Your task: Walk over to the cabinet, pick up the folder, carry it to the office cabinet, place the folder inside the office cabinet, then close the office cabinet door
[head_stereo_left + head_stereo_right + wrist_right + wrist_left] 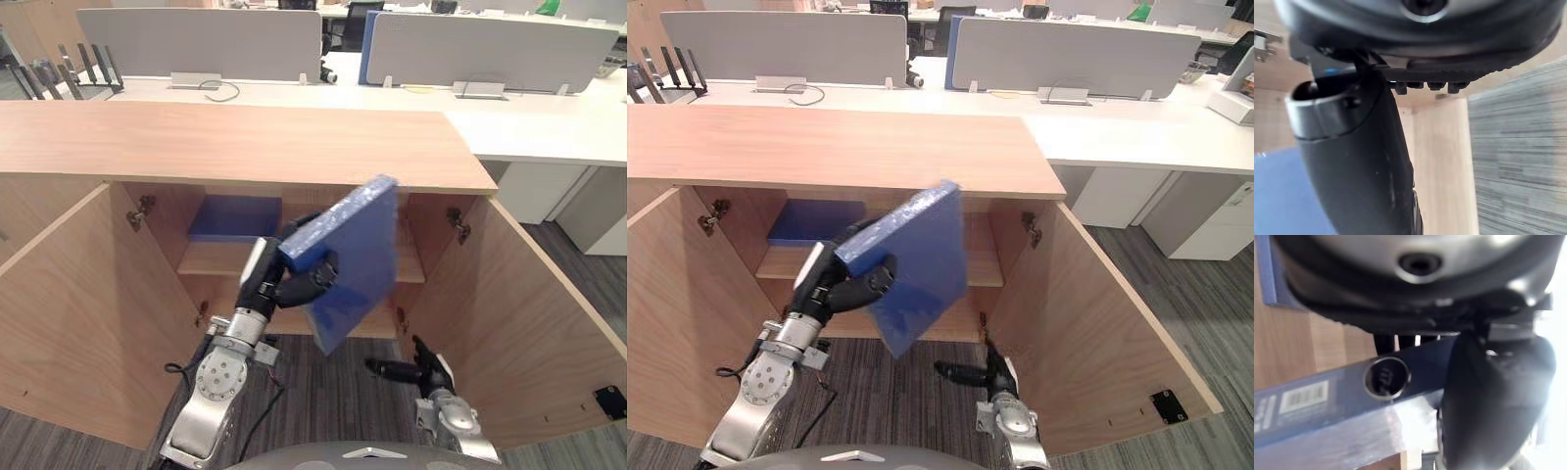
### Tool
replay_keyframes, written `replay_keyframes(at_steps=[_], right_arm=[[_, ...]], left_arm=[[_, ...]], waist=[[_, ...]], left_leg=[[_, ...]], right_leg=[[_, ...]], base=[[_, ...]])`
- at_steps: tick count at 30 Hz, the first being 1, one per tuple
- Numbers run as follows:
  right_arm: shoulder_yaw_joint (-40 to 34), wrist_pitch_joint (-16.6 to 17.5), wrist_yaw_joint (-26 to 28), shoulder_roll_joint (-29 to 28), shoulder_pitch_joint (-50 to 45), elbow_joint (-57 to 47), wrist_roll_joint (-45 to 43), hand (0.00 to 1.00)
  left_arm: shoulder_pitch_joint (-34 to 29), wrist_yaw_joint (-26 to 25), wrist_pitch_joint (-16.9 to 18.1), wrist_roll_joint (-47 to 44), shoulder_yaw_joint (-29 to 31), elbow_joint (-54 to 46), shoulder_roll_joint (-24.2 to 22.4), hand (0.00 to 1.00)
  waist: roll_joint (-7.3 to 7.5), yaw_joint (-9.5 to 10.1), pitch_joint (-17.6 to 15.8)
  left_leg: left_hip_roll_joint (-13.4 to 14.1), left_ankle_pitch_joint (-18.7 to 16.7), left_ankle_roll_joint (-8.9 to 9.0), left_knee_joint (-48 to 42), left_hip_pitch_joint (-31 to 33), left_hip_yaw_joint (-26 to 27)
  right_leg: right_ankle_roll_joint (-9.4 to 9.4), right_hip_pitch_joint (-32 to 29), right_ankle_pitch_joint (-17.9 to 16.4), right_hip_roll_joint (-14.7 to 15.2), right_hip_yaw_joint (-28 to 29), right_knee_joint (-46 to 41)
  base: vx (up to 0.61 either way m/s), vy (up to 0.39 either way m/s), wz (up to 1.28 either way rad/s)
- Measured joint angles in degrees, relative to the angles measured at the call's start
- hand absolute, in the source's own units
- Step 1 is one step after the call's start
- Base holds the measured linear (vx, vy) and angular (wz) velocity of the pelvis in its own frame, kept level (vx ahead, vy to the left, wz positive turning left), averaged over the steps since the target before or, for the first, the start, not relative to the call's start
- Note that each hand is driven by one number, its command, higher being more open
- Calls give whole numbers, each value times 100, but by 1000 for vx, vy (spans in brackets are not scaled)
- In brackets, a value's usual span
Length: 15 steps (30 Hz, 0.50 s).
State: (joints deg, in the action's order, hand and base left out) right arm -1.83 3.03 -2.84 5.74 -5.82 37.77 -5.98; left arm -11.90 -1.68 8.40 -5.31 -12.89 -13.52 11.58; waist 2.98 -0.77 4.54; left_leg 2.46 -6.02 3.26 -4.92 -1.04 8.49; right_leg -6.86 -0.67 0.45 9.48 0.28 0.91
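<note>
Office cabinet (245, 147) stands open; left hand (286, 282) curled round tilted folder (362, 245); level it, push toward 12 o'clock shelf (211, 258); right hand (423, 370) slack, empty.

Arms and hands, head view: both arms are entering from the lower edge of the frame.
The left hand (279, 282) is rising to centre frame, its fingers and thumb clamping round the folder (358, 255). The right hand (421, 370) is hanging at lower right with fingers extended.
</note>
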Motion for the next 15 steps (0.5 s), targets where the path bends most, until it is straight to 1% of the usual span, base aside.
replay_keyframes(at_steps=[4, 8, 10, 15], right_arm=[[-226, 1, -3, 14, -3, -333, 1, 100], [-502, 1, 1, 92, 1, -893, 1, 100], [-591, 1, 4, 151, 21, -1130, 3, 100], [-713, 5, 59, 614, 297, -1794, 0, 100]], left_arm=[[-2, -97, 0, -203, 523, 1, -70, 0], [-14, -200, 0, -395, 1086, 34, -163, 0], [-18, -198, 0, -433, 1258, 87, -160, 0], [-168, -183, -2, -650, 1748, 233, -145, 0]], waist=[[34, 0, -2], [46, -13, -10], [51, -18, -13], [93, -49, -42]], left_leg=[[-1, 0, 0, -6, 15, 0], [-2, 1, -1, -9, 21, -4], [-1, 1, -1, -9, 21, -6], [-3, -6, -5, -19, 26, -5]], right_leg=[[0, -17, 0, 0, 3, -7], [1, -19, 1, 0, 1, -7], [1, -18, 2, 0, 0, -7], [6, -18, 14, -3, 0, -12]], base=[[0, 0, 0], [0, 0, 0], [0, 0, 0], [0, 0, 0]])
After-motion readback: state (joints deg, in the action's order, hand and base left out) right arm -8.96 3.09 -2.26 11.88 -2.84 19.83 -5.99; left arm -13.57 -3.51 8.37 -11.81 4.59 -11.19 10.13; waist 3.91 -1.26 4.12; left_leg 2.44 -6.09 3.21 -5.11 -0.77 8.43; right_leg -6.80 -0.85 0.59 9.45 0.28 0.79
